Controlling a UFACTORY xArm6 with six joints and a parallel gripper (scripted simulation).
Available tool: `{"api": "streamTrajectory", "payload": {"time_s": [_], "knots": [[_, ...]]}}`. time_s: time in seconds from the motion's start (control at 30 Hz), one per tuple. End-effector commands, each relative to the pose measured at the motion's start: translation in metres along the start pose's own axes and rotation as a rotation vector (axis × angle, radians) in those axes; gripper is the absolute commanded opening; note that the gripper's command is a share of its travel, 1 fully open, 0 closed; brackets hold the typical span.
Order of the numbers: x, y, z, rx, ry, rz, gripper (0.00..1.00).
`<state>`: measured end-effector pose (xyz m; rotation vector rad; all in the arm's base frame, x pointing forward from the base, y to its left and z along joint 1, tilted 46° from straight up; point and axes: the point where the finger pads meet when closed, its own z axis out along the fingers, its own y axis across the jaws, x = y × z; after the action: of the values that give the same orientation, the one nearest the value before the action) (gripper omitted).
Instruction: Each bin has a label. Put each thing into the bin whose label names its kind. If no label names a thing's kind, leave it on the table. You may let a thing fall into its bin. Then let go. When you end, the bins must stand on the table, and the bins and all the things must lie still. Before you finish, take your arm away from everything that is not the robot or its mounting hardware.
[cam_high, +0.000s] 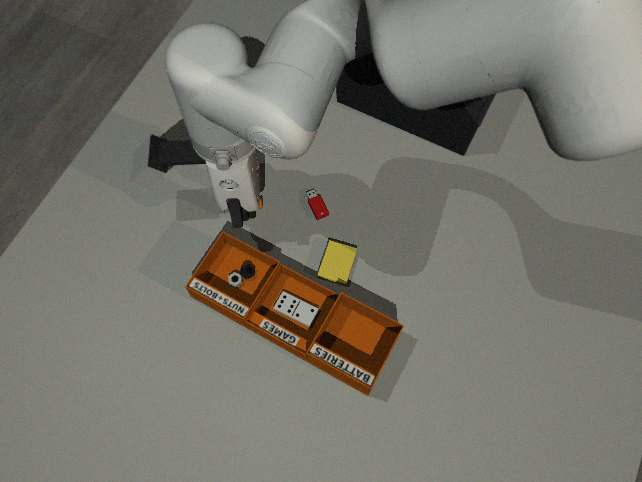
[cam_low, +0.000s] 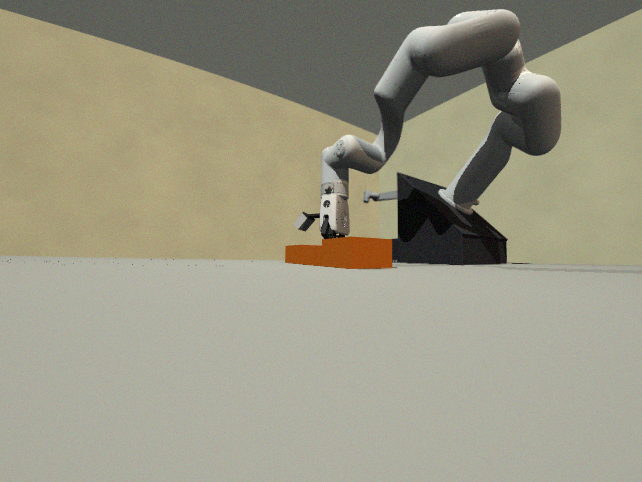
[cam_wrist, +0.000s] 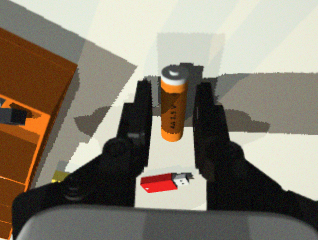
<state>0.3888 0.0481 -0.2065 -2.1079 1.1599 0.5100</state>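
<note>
My gripper (cam_high: 243, 219) (cam_low: 333, 236) (cam_wrist: 173, 100) is part open and points down, low behind the bins. An orange AA battery (cam_high: 260, 202) (cam_wrist: 172, 114) lies between its fingers in the wrist view, with a gap on each side; the arm hides most of it in the top view. The NUTS+BOLTS bin (cam_high: 202, 262) holds a light nut (cam_high: 234, 279) and a dark piece (cam_high: 248, 269). The GAMES bin (cam_high: 306, 277) holds a white domino (cam_high: 296, 308). The BATTERIES bin (cam_high: 388, 351) is empty. A red USB stick (cam_high: 318, 207) (cam_wrist: 158, 183) lies on the table.
A yellow block (cam_high: 338, 262) (cam_wrist: 60, 176) lies close behind the bins, near the GAMES and BATTERIES compartments. The joined orange bins stand right in front of the gripper, their walls rising beside the fingers. The dark robot base (cam_high: 409, 116) (cam_low: 435, 249) stands farther back.
</note>
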Motion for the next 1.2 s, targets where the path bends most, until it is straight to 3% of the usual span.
{"api": "streamTrajectory", "payload": {"time_s": [0.0, 0.03, 1.07, 1.17], "knots": [[0.001, -0.001, -0.001, 0.002, 0.002, -0.001, 0.28], [0.001, -0.001, -0.001, 0.002, 0.002, -0.001, 0.00], [0.001, -0.001, -0.001, 0.002, 0.002, -0.001, 0.00], [0.001, -0.001, -0.011, 0.002, 0.003, -0.001, 0.00]]}}
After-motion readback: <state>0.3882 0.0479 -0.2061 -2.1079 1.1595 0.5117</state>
